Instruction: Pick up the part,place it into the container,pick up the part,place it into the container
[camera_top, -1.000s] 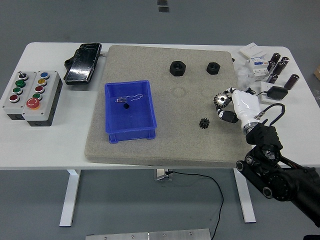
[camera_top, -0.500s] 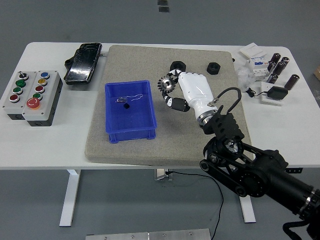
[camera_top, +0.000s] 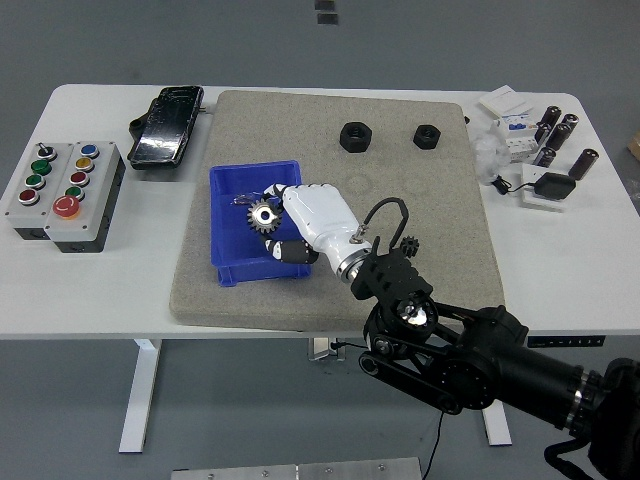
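Observation:
My right hand (camera_top: 274, 222), white with black finger joints, is over the blue container (camera_top: 228, 235) and is shut on a silver and black gear (camera_top: 264, 216). The gear hangs above the bin's right half. Part of a small black gear (camera_top: 408, 245) shows on the mat just right of my forearm. Two black hex nuts (camera_top: 355, 135) (camera_top: 427, 135) rest at the mat's far edge. The left arm is out of view.
A grey foam mat (camera_top: 330, 160) covers the table's middle. A button box (camera_top: 62, 195) and a black device (camera_top: 167, 125) lie at the left. Capacitors, a breaker and small boxes (camera_top: 530, 135) crowd the far right corner.
My right hand has carried the gear leftward from the mat's right side to above the blue container. The small black gear has stayed where it was.

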